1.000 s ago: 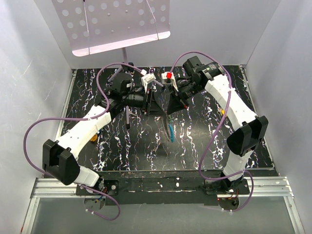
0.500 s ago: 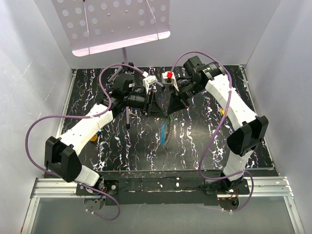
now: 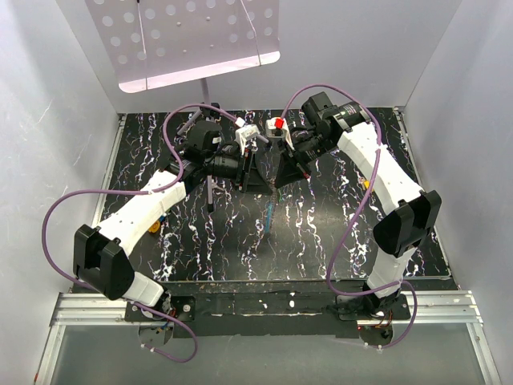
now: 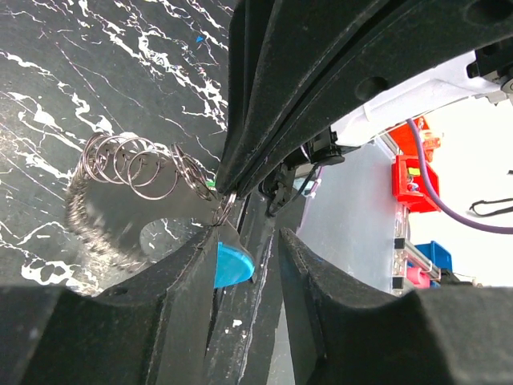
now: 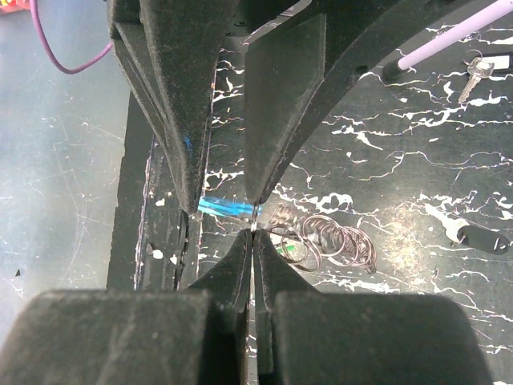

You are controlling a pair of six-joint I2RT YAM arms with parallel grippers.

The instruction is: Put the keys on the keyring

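Right gripper (image 5: 252,233) fully closed, pinching the keyring (image 5: 321,241) wire at its tips. The ring's loops are blurred and fan sideways from that gripper, above the bench (image 5: 385,160). Light-blue tag (image 4: 232,265) hangs off the pinch point, long axis toward the arm bases. Green key head (image 5: 290,255) sits among the loops; its direction is unreadable. Left gripper (image 4: 247,237) faces the right gripper tip to tip, jaws partly apart, with the tag in the gap. Silver key (image 5: 479,68) and purple stand leg (image 5: 437,44) lie beyond it.
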